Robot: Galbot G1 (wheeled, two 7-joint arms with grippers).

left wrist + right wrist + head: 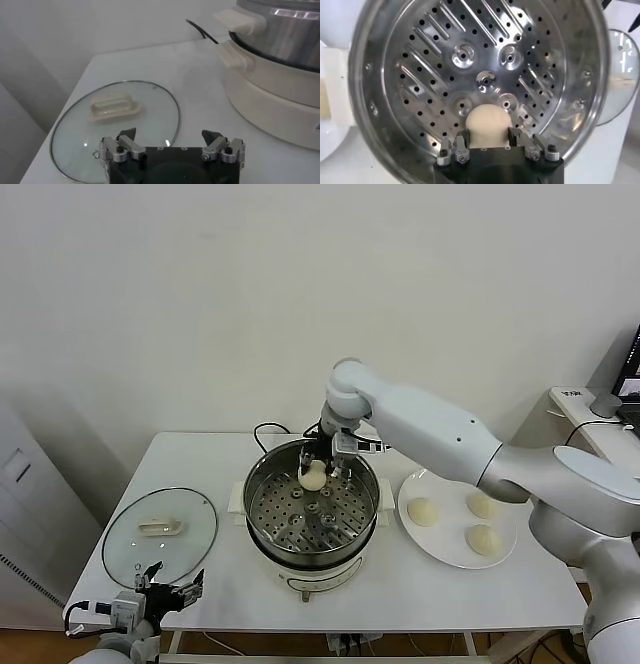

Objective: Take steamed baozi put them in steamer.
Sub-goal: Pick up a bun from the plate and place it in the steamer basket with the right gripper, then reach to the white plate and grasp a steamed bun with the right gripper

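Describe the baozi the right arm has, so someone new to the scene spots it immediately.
Start at the steamer, the shiny steel pot mid-table. Above its perforated tray, toward the far rim, the right gripper is shut on one cream-white baozi. It is the only bun over the pot; the other three baozi lie on the white plate to the steamer's right.

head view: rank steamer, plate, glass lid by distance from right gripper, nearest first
1. steamer: the right gripper is over it, shut on a baozi.
2. plate: on the steamer's right.
3. glass lid: far left, near the left gripper.
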